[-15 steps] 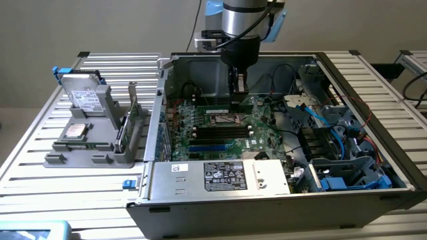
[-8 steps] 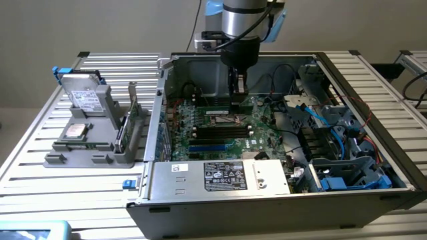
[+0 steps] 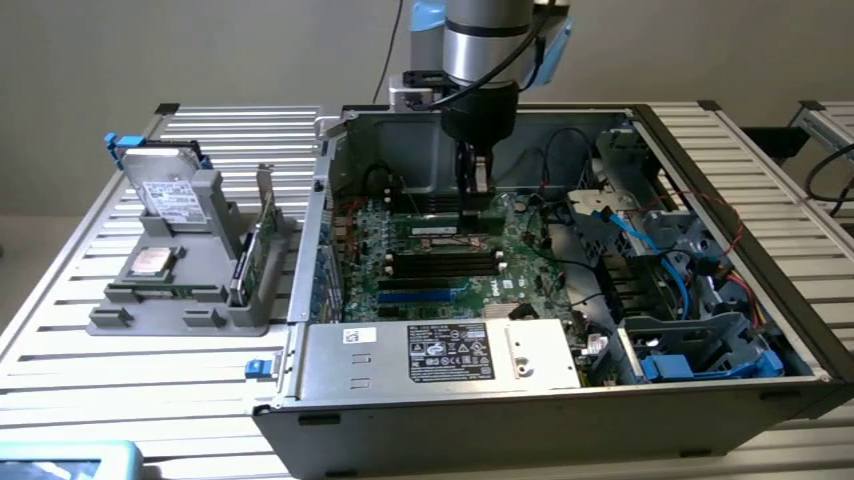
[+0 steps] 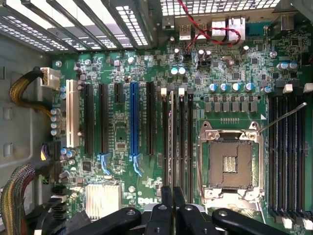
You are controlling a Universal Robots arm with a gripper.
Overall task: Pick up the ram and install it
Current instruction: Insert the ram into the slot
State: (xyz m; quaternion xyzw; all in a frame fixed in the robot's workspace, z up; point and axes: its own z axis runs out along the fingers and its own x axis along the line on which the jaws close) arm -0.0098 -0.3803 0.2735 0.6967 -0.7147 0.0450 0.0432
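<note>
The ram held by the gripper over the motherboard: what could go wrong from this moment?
1. The gripper is shut on the ram, seen edge-on over closely spaced black slots. A small sideways offset could land it on a slot wall or in the neighbouring slot.
2. The open processor socket lies beside these slots. If the ram slipped, it might strike the bare contacts.

The computer case (image 3: 534,430) sits on the table (image 3: 80,350), a parts holder (image 3: 160,315) at the exterior view's left. Inside, over the motherboard (image 3: 363,290), the gripper (image 3: 470,200) holds the ram (image 4: 171,142).
</note>
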